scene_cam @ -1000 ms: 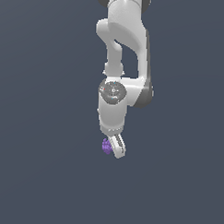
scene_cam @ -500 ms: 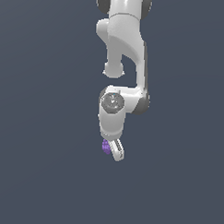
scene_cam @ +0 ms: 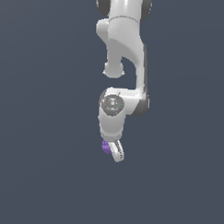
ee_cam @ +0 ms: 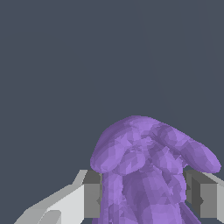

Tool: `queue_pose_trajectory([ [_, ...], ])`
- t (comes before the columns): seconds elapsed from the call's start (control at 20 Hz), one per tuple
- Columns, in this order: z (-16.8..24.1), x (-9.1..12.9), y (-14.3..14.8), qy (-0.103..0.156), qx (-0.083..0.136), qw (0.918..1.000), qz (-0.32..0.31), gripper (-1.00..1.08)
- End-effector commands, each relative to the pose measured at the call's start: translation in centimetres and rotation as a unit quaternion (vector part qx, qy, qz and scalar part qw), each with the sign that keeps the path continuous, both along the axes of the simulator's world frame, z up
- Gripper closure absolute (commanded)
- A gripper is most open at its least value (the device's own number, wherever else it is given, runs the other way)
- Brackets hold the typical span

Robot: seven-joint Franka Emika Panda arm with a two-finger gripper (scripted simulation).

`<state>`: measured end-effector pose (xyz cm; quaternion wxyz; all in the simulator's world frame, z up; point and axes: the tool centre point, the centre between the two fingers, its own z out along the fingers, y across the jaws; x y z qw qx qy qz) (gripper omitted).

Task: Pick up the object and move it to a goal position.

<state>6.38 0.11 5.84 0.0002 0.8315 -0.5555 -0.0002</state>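
The object (scene_cam: 105,147) is a small purple lumpy cluster, between the open fingers at the tip of the white arm in the middle of the exterior view. My gripper (scene_cam: 112,150) is open around it, with the cluster showing on the side toward the exterior view's left of the near finger. In the wrist view the object (ee_cam: 148,170) fills the space between the two grey pads (ee_cam: 92,194), which stand on both its sides. My gripper (ee_cam: 146,197) hangs in the air over plain grey ground.
Only the white arm (scene_cam: 123,49) coming down from above and a flat dark grey background show.
The arm's wrist and gripper have moved down slightly. The gripper has not yet closed.
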Motion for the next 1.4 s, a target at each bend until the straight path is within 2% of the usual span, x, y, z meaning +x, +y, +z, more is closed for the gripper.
queue_pose_trajectory([
  [0.0, 0.0, 0.0, 0.0, 0.0, 0.0, 1.0, 0.0, 1.08],
  [0.55, 1.0, -0.3, 0.0, 0.0, 0.0, 1.0, 0.0, 1.08],
  [1.35, 9.1, -2.3, 0.2, 0.0, 0.0, 1.0, 0.0, 1.08],
])
